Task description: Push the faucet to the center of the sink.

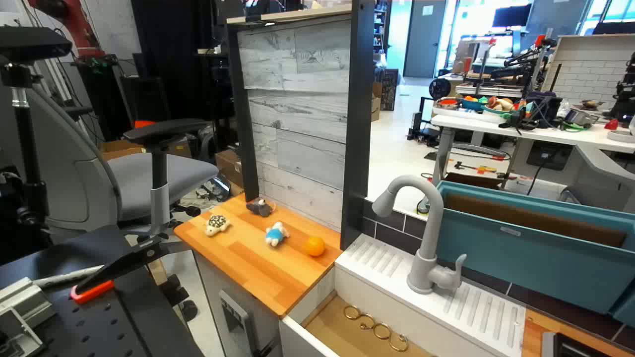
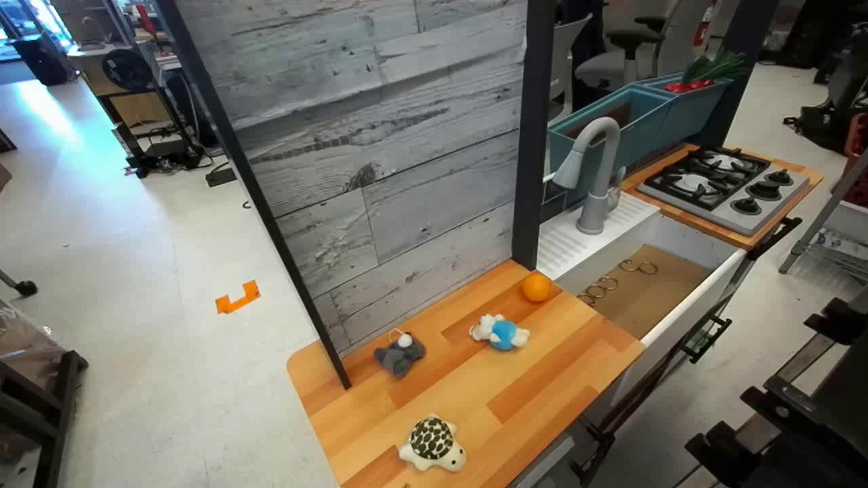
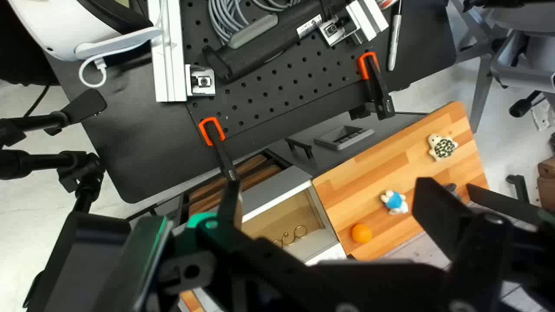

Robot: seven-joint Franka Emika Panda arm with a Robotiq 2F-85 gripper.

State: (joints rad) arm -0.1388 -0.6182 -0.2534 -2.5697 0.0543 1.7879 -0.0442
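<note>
Tool (image 3: 328, 199) is nearest in the wrist view, fingers (image 3: 435, 212) spread wide apart. Below it: black bench (image 3: 147, 149), two orange-padded clamps (image 3: 379, 89) at its edge. Next out, wooden counter (image 2: 549, 379): turtle toy (image 2: 434, 444) first, then a blue-and-white plush (image 2: 503, 334), then a grey plush (image 2: 399, 358) and an orange (image 2: 536, 288), both close to the grey plank panel (image 2: 380, 156) along the back edge. Sink (image 2: 688, 240) sits right beside the counter: white walls, tan floor, brass-coloured loops (image 1: 374, 328) lying on that floor. Stovetop (image 2: 729, 188) is past the sink's opposite end, in an exterior view. Faucet (image 1: 433, 228) shows in both exterior views: grey, upright on the white ribbed ledge (image 1: 478, 310) along the sink's back edge, roughly mid-length. Spout arches up, over and down toward the panel side, outlet above the ledge; lever is on the opposite side. Dark tile strip (image 1: 389, 225) backs the ledge. Teal bins (image 1: 526, 263) stand behind; one holds something red with green leaves (image 2: 715, 66), can't make out exactly what. Farthest: crowded white desk (image 1: 550, 135), then a grey door (image 1: 420, 39).
</note>
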